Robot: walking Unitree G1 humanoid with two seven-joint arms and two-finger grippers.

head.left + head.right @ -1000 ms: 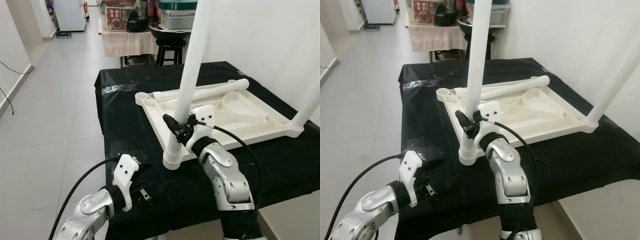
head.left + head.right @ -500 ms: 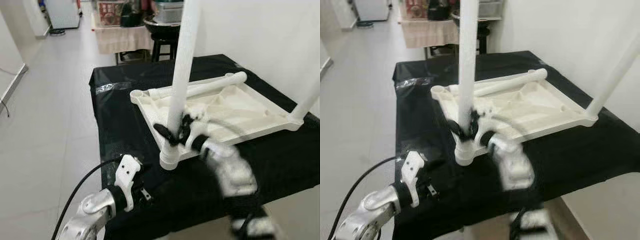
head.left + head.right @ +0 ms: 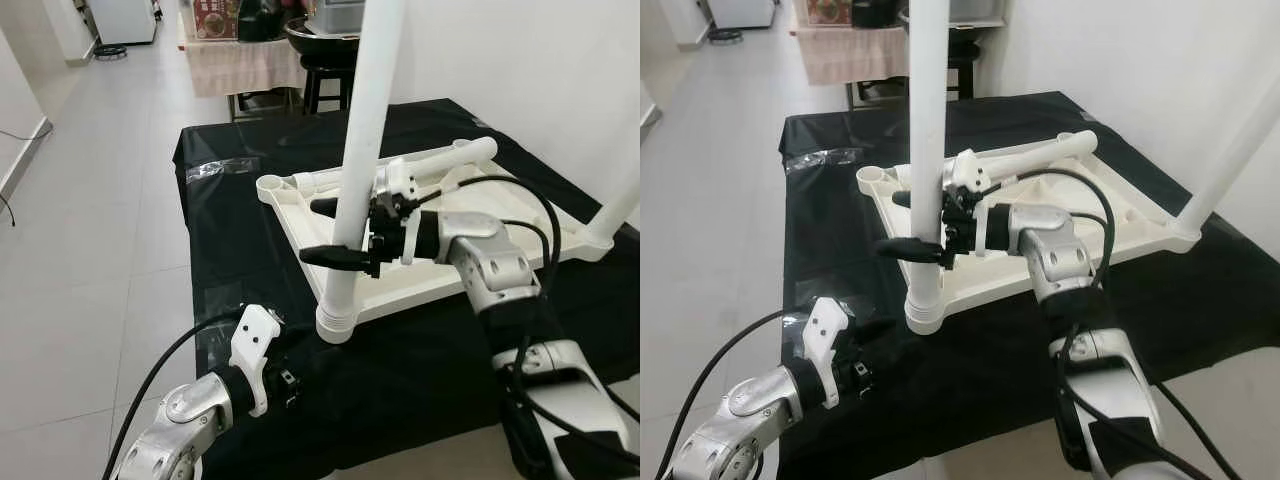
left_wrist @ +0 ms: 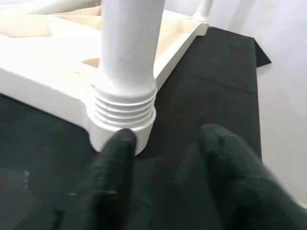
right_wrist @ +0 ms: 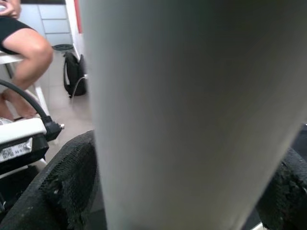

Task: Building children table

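Inverted white tabletop (image 3: 470, 215) lies underside up on the black-covered desk (image 3: 230, 230). One white leg (image 3: 358, 150) stands upright in the near corner socket (image 3: 335, 325); a second leg (image 3: 1230, 150) is up at the far right corner; a third leg (image 3: 420, 170) lies loose across the tabletop's far side.

Right pincer (image 3: 345, 232) reaches in from the right, its two black fingers either side of the upright leg, above the socket; wrist view shows pads flanking the tube closely, but I judge them open around the leg, not clasping it. Left pincer (image 4: 163, 158) low near the desk's front edge, fingers spread apart, holding nothing, aimed at the threaded collar.

Step in hand, as judged: seating this leg. Keep the tube plumb, turn about its own axis, don't lever sideways or the tabletop slides on the cloth. Left pincer could brace the corner
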